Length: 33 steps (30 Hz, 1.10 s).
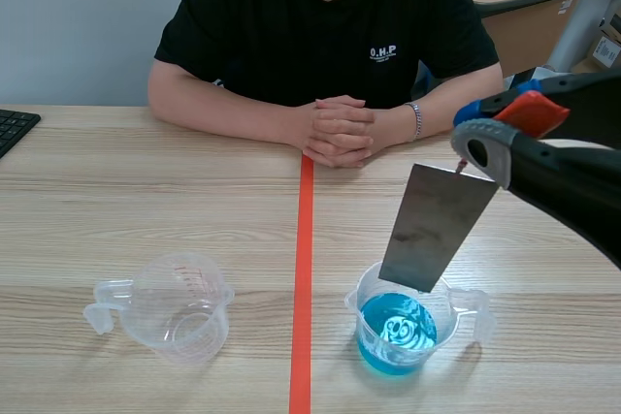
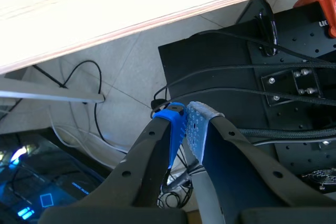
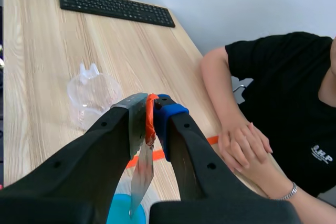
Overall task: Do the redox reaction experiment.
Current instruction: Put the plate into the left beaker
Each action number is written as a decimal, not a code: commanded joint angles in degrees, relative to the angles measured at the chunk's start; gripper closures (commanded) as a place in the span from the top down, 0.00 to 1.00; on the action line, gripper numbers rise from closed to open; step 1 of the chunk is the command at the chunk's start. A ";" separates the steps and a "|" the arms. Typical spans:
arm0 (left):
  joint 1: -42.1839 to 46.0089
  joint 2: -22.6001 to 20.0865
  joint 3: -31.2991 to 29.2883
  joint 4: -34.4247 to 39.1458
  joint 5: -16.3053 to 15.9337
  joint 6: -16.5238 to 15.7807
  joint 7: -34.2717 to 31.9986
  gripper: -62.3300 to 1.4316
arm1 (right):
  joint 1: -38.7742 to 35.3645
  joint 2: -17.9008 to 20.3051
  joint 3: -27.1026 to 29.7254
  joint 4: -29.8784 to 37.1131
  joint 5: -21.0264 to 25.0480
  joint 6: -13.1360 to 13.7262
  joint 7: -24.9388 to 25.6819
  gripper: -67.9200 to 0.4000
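Pale wood bench, a person seated across. The right claw pinches the metal plate by the red piece at its top edge so it hangs tilted over the beaker of blue liquid — presumably ready for dipping. The left claw, closed empty, sits below the bench's edge.

Top edge of the metal plate is in sight, just below the red piece clamped between the pads of the right gripper. Its lower corner crosses the rim of the blue-liquid beaker, and whether it touches the liquid can't be told. From the right wrist, that beaker sits mostly behind the fingers. The keyboard is just a corner, the person is cropped above the neck, and the empty cup has markings too small to read.
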 commanded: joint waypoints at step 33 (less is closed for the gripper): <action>-0.17 -0.55 -0.13 0.46 -1.42 2.43 -1.18 0.73 | 30.56 1.36 -23.06 0.37 5.60 -0.81 -13.49 0.03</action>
